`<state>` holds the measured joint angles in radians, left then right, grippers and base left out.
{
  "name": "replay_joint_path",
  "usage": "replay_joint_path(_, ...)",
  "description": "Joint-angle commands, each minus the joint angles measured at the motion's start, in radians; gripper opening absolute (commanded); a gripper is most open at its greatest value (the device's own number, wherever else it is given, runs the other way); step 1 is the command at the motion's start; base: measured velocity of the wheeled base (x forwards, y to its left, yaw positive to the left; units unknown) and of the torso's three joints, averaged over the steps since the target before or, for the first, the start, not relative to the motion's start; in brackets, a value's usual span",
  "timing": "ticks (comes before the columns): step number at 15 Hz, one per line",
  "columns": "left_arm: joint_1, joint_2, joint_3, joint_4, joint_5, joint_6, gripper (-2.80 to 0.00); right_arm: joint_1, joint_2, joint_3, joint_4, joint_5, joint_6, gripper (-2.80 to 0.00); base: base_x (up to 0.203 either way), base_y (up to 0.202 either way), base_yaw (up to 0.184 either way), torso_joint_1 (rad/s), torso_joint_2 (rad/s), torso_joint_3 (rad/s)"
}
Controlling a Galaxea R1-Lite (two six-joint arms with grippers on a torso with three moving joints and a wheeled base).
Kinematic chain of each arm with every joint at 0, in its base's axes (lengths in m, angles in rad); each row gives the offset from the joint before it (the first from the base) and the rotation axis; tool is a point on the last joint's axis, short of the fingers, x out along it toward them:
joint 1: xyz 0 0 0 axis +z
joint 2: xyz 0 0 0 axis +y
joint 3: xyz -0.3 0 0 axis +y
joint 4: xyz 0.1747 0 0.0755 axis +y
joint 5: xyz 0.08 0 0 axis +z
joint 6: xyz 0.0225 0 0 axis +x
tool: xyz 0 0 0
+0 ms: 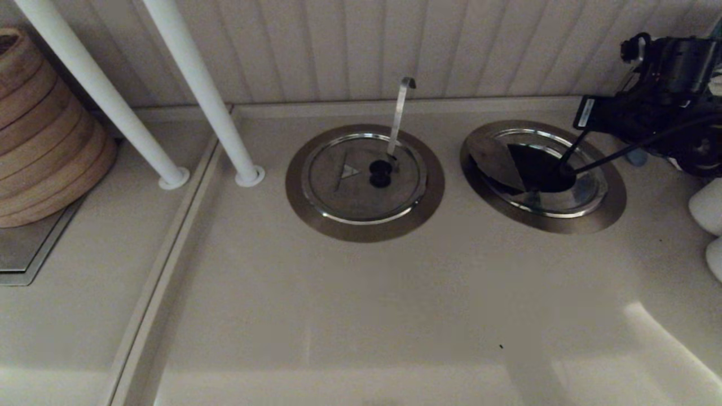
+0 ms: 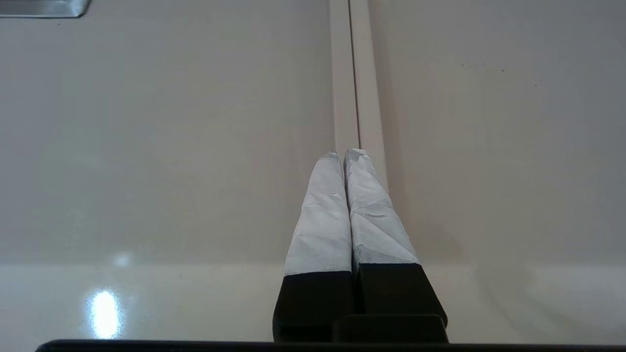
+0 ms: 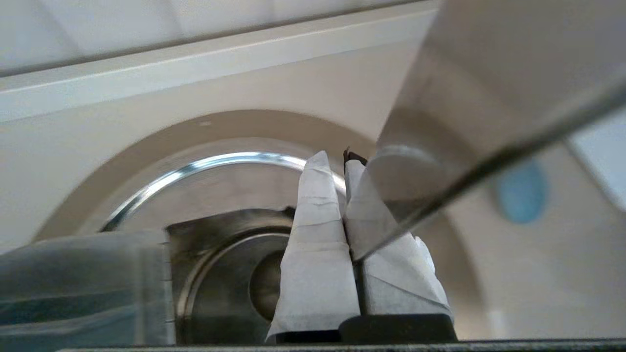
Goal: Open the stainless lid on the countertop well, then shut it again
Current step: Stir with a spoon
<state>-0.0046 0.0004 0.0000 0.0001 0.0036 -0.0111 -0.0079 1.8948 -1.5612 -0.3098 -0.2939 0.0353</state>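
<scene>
The countertop well [image 1: 612, 208] lies at the right, its wide steel ring around a dark opening [image 1: 536, 169]. One half of the stainless lid [image 1: 493, 160] is tilted up along its fold; the other half lies flat. A straight thin handle [image 1: 620, 152] slants out to the right. My right arm [image 1: 665, 84] hangs over the well's far right side. In the right wrist view my right gripper [image 3: 335, 159] is shut, and the thin handle runs into the gap between its fingers. My left gripper [image 2: 341, 152] is shut and empty over bare counter, beside a seam.
The twin well's flat lid [image 1: 344, 192] with a hook-tipped handle [image 1: 399, 113] sits left of centre. Two white posts [image 1: 197, 84] and a stack of bamboo steamers [image 1: 45, 129] stand at the left. A small blue object [image 1: 636, 157] is right of the well. A panelled wall runs behind.
</scene>
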Motion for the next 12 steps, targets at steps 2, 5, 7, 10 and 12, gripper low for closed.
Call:
replay_joint_path(2, 0.000, 0.001, 0.000, 0.000, 0.001, -0.001, -2.80, 0.002, 0.046, -0.014, -0.003, 0.024, 0.027, -2.80, 0.000, 0.000, 0.000, 0.000, 0.00, 0.000)
replay_joint_path(5, 0.000, 0.001, 0.000, 0.000, -0.001, 0.000, -2.80, -0.003, 0.063, -0.017, 0.001, 0.052, 0.035, -2.80, 0.000, 0.000, 0.000, 0.000, 0.00, 0.000)
replay_joint_path(7, 0.000, 0.001, 0.000, 0.000, -0.001, 0.000, -2.80, -0.004, 0.086, -0.019, 0.001, 0.054, 0.035, -2.80, 0.000, 0.000, 0.000, 0.000, 0.00, 0.000)
replay_joint_path(10, 0.001, 0.001, 0.000, 0.000, 0.000, -0.001, -2.80, -0.006, 0.140, -0.049, -0.001, 0.056, 0.049, 0.00, 0.000, 0.000, 0.000, 0.000, 0.00, 0.000)
replay_joint_path(12, 0.000, 0.001, 0.000, 0.001, 0.001, -0.001, -2.80, -0.006, 0.166, -0.094, -0.001, 0.053, 0.091, 0.00, 0.000, 0.000, 0.000, 0.000, 0.00, 0.000)
